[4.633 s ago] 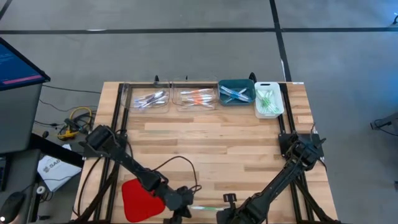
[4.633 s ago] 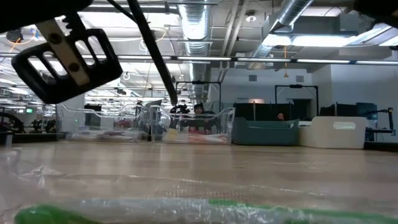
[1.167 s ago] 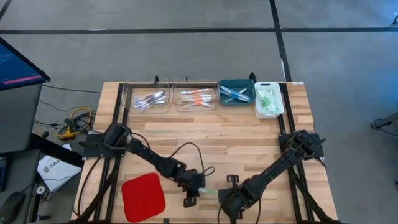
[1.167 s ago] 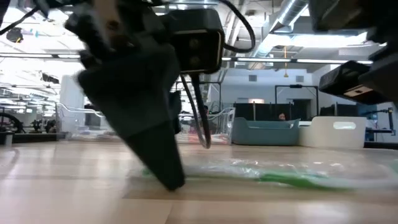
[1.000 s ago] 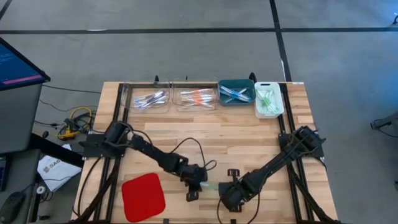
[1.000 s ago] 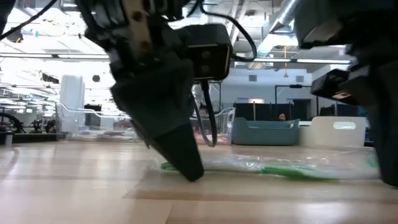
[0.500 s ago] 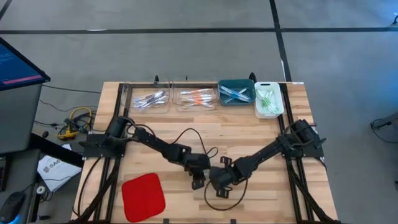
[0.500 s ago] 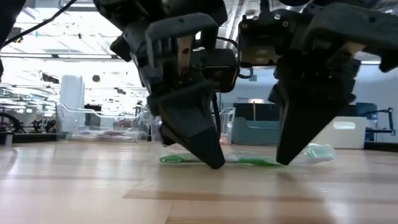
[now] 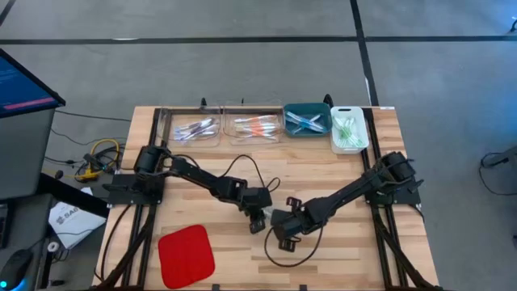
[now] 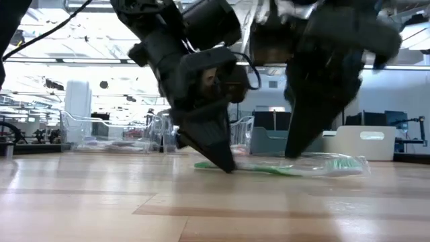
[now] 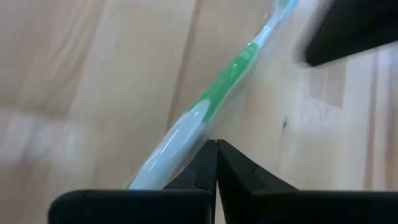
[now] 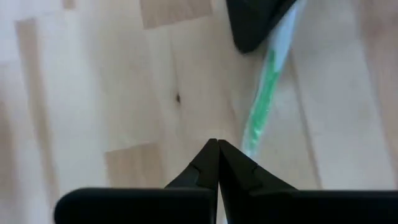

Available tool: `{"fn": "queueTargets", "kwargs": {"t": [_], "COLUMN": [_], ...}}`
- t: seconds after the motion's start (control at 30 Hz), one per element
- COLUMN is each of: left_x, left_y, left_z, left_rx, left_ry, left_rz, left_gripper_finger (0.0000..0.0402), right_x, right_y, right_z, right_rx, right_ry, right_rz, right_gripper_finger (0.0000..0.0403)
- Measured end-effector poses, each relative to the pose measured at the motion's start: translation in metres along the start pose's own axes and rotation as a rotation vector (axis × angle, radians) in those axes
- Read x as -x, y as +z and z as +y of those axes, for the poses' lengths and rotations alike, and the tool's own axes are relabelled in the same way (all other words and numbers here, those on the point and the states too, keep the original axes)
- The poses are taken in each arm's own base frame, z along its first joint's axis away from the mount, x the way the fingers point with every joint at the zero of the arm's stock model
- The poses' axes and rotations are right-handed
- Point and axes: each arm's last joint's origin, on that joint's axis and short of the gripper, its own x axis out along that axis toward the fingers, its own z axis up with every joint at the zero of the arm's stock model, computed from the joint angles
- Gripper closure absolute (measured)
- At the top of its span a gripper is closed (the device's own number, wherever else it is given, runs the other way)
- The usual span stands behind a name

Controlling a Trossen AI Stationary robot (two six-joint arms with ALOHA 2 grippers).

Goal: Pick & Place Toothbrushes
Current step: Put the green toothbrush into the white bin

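Slim translucent green-striped toothbrush [image 10: 289, 169] flat on pale wood-plank table [image 10: 101, 208]

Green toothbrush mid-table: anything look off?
Yes. The green-handled toothbrush in its clear wrapper lies flat on the wooden table, outside the bins. Both the left gripper and right gripper are shut beside it, neither holding it.
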Motion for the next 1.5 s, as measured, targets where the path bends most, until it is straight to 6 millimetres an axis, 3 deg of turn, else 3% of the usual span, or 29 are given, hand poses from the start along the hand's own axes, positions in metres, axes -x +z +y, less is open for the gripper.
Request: {"fn": "queueTargets", "kwargs": {"t": [0.13, 0.3, 0.43, 0.6, 0.87, 1.13, 1.5], "left_x": [0.019, 0.067, 0.113, 0.161, 0.214, 0.246, 0.259], "left_y": [0.0, -0.006, -0.01, -0.015, -0.021, -0.027, -0.034], "left_z": [-0.013, -0.029, -0.032, -0.03, -0.029, -0.036, -0.044], "left_rx": [-0.022, -0.03, 0.011, 0.059, 0.086, 0.045, -0.086], "left_ry": [-0.027, -0.034, -0.011, -0.057, -0.169, -0.318, -0.42], "left_rz": [-0.032, -0.146, -0.303, -0.517, -0.739, -0.787, -0.772], "left_gripper_finger": [0.0401, 0.0401, 0.0401, 0.0401, 0.0401, 0.0402, 0.0402], "right_x": [0.026, 0.072, 0.087, 0.082, 0.068, 0.063, 0.061], "right_y": [0.001, 0.001, 0.005, 0.013, 0.023, 0.042, 0.059], "right_z": [0.006, 0.009, 0.004, 0.003, -0.012, -0.039, -0.061], "right_rx": [-0.017, -0.068, -0.108, -0.135, -0.248, -0.334, -0.375], "right_ry": [0.002, -0.031, -0.015, 0.002, 0.016, 0.078, 0.073], "right_rz": [-0.073, -0.22, -0.272, -0.295, -0.249, -0.204, -0.261], "right_gripper_finger": [0.0403, 0.0403, 0.0402, 0.0375, 0.0261, 0.0149, 0.0133]}}
